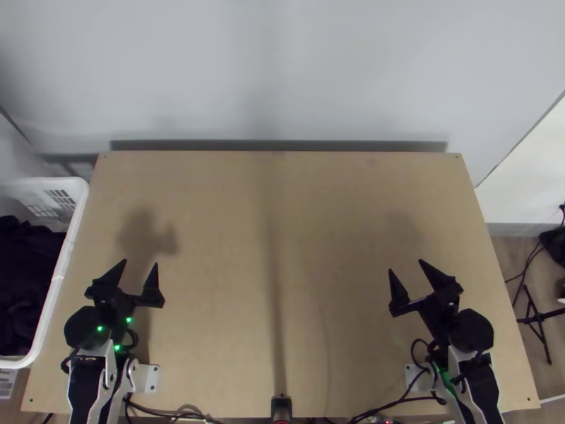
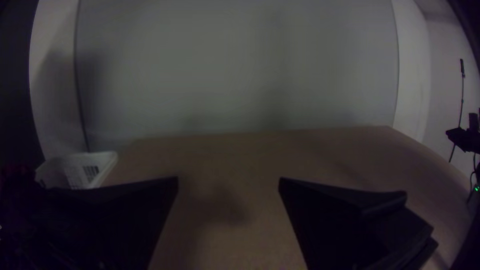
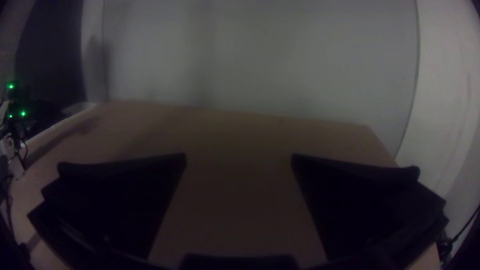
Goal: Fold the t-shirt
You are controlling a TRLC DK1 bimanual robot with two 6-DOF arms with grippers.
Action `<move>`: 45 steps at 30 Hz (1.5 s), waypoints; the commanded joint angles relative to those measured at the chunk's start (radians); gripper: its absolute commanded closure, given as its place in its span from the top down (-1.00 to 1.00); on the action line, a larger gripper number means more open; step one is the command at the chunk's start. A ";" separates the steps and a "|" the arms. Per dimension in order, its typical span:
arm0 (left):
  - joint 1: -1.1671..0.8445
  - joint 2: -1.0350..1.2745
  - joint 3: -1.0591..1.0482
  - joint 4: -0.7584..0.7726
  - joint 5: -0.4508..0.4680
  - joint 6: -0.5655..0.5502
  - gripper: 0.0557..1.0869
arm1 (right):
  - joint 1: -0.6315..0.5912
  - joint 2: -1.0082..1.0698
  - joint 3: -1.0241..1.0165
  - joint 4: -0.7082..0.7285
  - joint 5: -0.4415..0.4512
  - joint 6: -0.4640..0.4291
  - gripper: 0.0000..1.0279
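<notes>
Cloth [image 1: 25, 283], dark, is bunched in the white basket [image 1: 63, 263] by the table's [image 1: 212, 339] left edge; t-shirt is assumed to be in there, exact piece can't be told. Left tool [image 1: 140, 262]: fingers spread wide, nothing gripped, held near the basket. Right tool [image 1: 406, 266]: also wide, nothing gripped, held over the table's right side. Step in hand judged as pre-pick, no fold made. Next: basket to be reached by left tool, one piece to be pinched and lifted clear of the rim, then laid on the table and spread using both. Risk: a second piece could be dragged out.
</notes>
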State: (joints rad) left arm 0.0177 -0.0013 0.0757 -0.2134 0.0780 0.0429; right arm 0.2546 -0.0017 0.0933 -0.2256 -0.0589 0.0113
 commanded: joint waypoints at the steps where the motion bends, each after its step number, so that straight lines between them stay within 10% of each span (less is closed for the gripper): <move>1: 0.001 0.001 0.001 0.000 0.000 0.000 0.90 | 0.000 0.000 0.000 0.000 0.001 0.001 0.91; 45: -0.150 0.000 -0.001 0.000 -0.003 -0.090 0.90 | 0.000 0.000 0.000 0.000 0.001 0.001 0.91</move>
State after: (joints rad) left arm -0.0761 -0.0010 0.0757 -0.2134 0.0776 -0.0105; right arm 0.2546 -0.0017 0.0933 -0.2256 -0.0582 0.0109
